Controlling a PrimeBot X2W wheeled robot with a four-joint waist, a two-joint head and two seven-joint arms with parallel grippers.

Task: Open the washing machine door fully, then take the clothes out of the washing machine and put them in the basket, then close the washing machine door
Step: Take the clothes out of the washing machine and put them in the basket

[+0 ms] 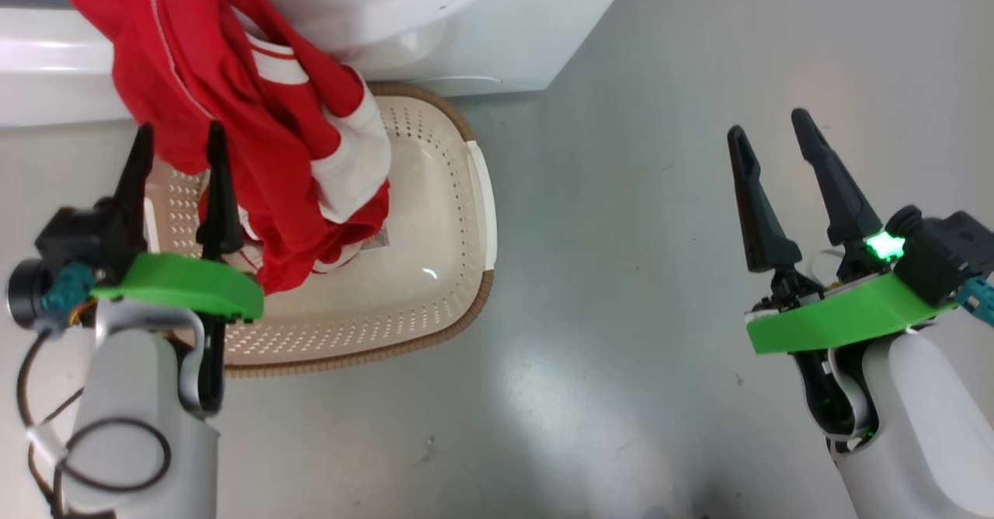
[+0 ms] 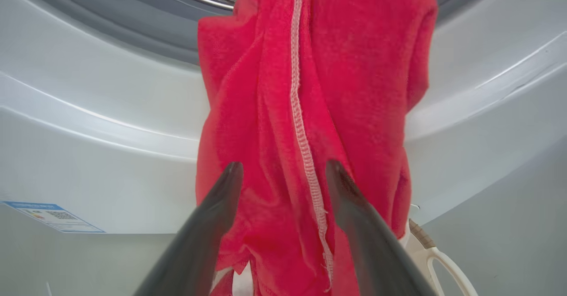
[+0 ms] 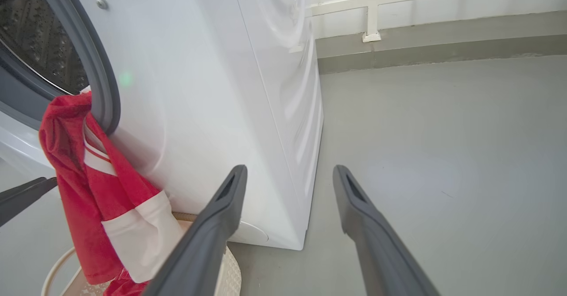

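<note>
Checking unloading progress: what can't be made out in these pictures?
Inside of the steel drum: right wrist view, cut off by the left edge; further garments cannot be told.
Bottom sticker of the cream perforated plastic basket: head view, mostly under the red-and-white clothes.
Basket's left rim: head view, behind the left gripper.

Pale forearms (image 1: 132, 418), green wrist plates (image 1: 186, 286), long dark fingers (image 1: 757, 208), looped black cables (image 1: 116, 457).

On the floor (image 1: 621, 309), right in front of the washing machine (image 1: 466, 29): the basket (image 1: 443, 216). Hanging out of the machine's opening and down into the basket: the clothes (image 1: 233, 99). At the basket's left end, just before the hanging clothes: the left gripper (image 1: 180, 127). Well off to the right, above the floor: the right gripper (image 1: 769, 123).
</note>
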